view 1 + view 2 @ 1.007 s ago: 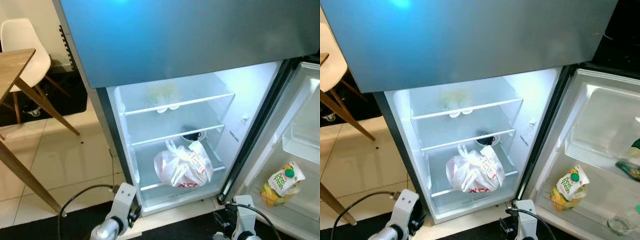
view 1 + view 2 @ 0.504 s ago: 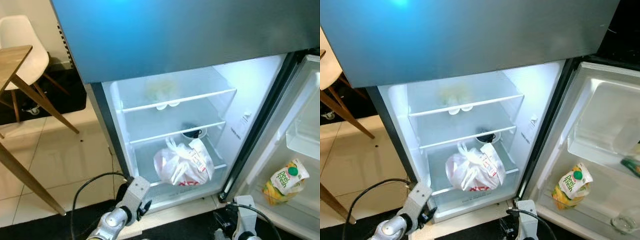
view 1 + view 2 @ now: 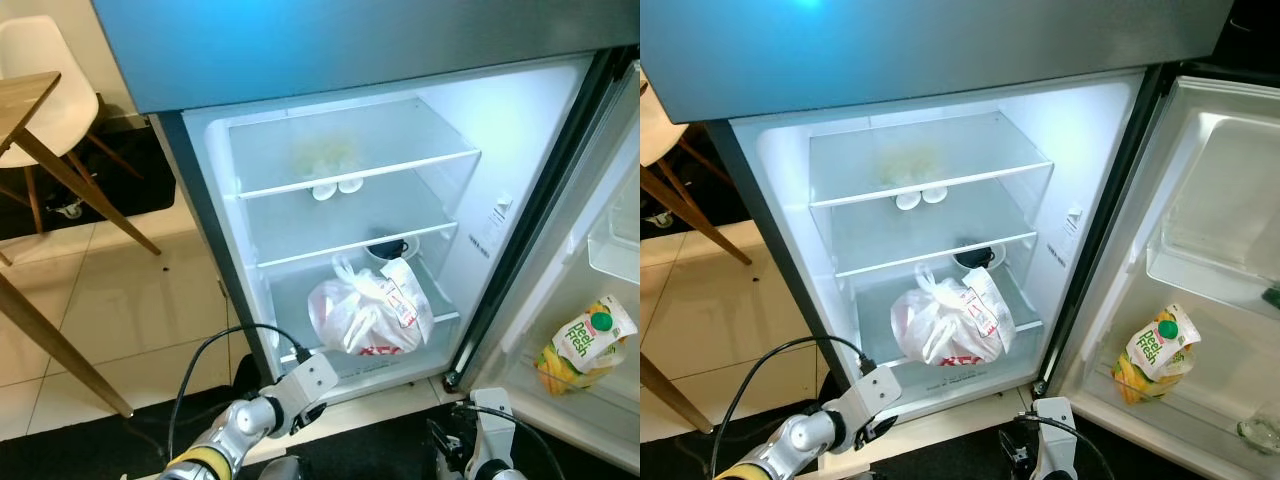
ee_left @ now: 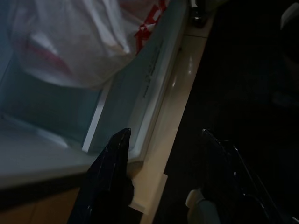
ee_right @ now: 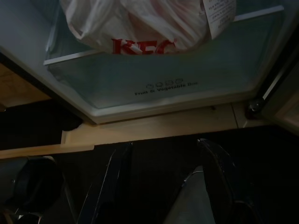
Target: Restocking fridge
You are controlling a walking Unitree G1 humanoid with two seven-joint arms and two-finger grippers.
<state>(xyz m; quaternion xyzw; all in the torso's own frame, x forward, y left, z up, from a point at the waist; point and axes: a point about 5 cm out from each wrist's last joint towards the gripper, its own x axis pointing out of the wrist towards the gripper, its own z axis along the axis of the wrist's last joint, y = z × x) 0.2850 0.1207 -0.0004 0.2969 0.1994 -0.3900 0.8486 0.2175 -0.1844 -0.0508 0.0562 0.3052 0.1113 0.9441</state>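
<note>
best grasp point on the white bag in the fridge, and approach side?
Probably the bunched, knotted top of the bag, where the plastic gathers into upright ears. Come in from the open front, under the shelf above it; the body below is slack and bulging. The left gripper is open and low at the drawer front.

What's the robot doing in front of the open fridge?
It is standing at the open fridge, maybe getting ready to restock it. Both grippers are open and hold nothing. The left gripper is low, by the fruit and vegetable drawer. The right gripper is low too. A white plastic bag sits on top of the drawer, and a juice carton sits in the door.
</note>
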